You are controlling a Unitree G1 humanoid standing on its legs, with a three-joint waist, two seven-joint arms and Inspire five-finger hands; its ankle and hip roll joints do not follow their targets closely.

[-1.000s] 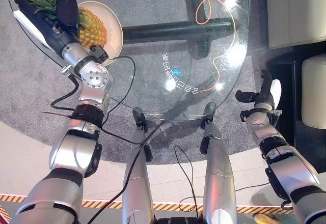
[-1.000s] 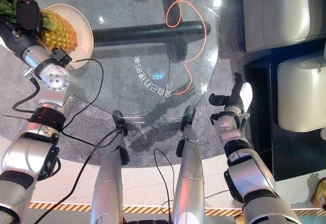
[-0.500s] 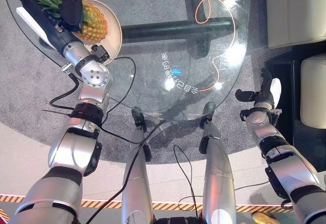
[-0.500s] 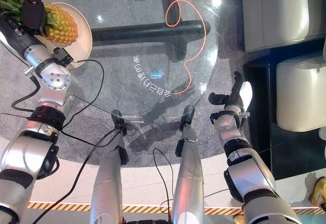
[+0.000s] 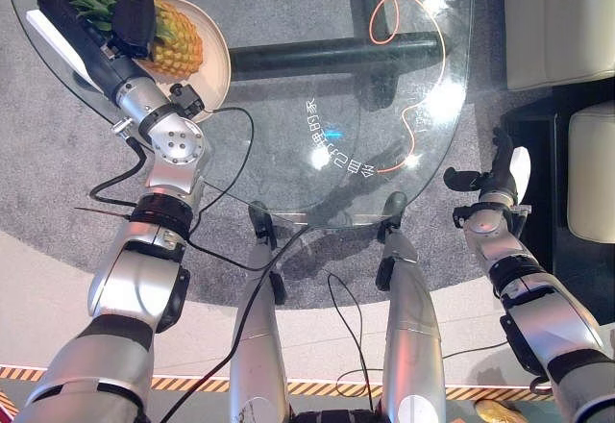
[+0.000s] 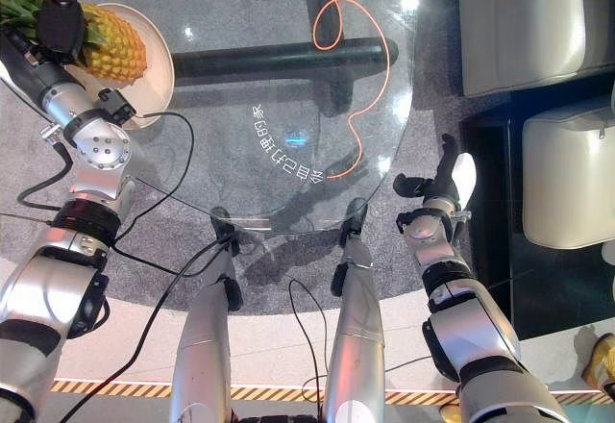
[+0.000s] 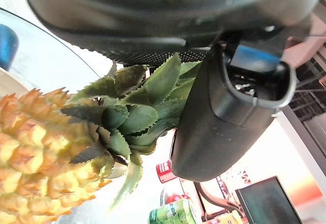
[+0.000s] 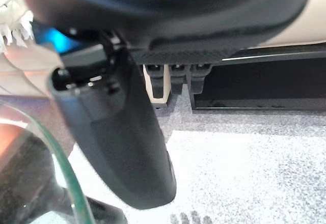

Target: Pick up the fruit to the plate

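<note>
Right now the pineapple (image 5: 173, 43) is lying on its side on the plate (image 5: 213, 43) at the glass tabletop's (image 5: 288, 135) far left corner, and I am opening my left hand (image 5: 106, 10) around its leafy crown. Opening up carelessly is risking a snag on those spiky leaves, and I judge the fruit could be rolling off the shallow plate toward the tabletop edge. My right hand (image 5: 500, 168) is hanging off the right edge, fingers spread, idle. An orange cord (image 5: 404, 58) is trailing beneath the glass, obstructing nothing.
</note>
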